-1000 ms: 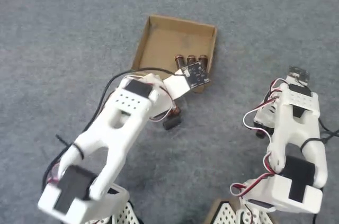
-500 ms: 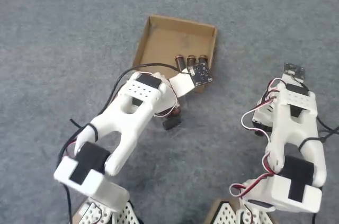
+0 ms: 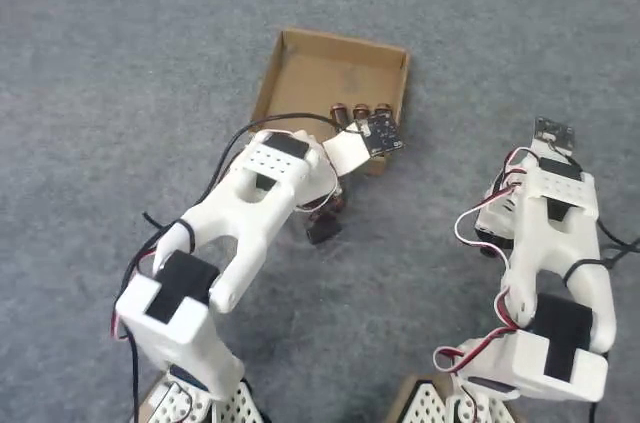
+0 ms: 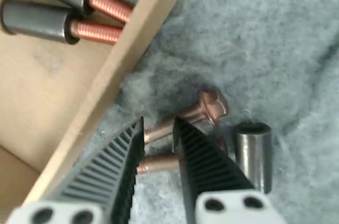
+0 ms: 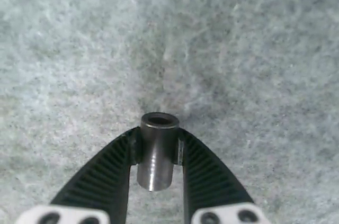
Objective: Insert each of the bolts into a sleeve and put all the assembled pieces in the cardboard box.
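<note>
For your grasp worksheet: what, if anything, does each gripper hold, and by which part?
The right gripper clamps a sleeve by its side wall, near the open end. The left gripper holds nothing: its tips stand apart over a loose bolt.

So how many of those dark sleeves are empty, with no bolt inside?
2. One sleeve is pinched in the right gripper; the second sleeve lies on the carpet by the loose bolts outside the box. Others may hide under the arms.
</note>
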